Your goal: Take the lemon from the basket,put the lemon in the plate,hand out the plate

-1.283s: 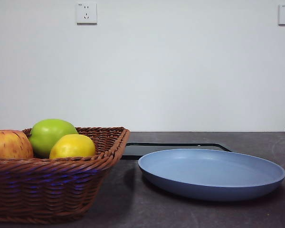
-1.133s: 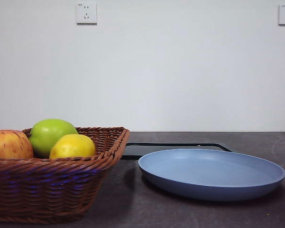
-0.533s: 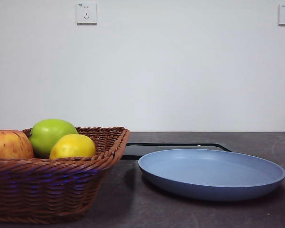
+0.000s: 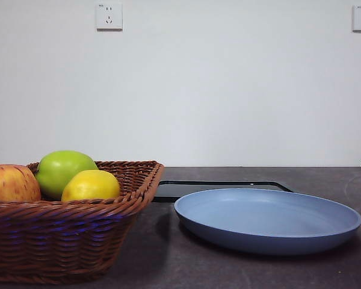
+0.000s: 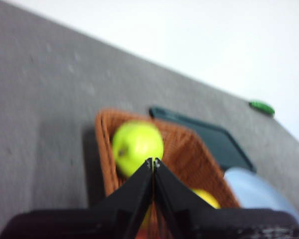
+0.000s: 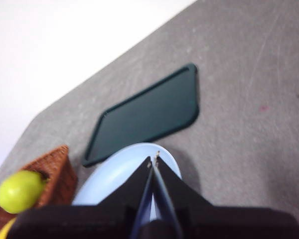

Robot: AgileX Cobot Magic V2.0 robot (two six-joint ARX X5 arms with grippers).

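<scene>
Both grippers, left [image 5: 153,162] and right [image 6: 154,158], are hanging closed and empty while the lemon [image 4: 91,185] is sitting in the basket [image 4: 78,232], leaving the plate [image 4: 268,220] bare and every step undone.

Closed left hand [image 5: 153,162] short of basket [image 5: 103,149]

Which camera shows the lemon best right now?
The front view: the lemon sits sharp and near inside the basket, beside the green apple. The left wrist view shows only a blurred sliver behind its jaws; the right wrist view, a yellow scrap at the corner.
</scene>
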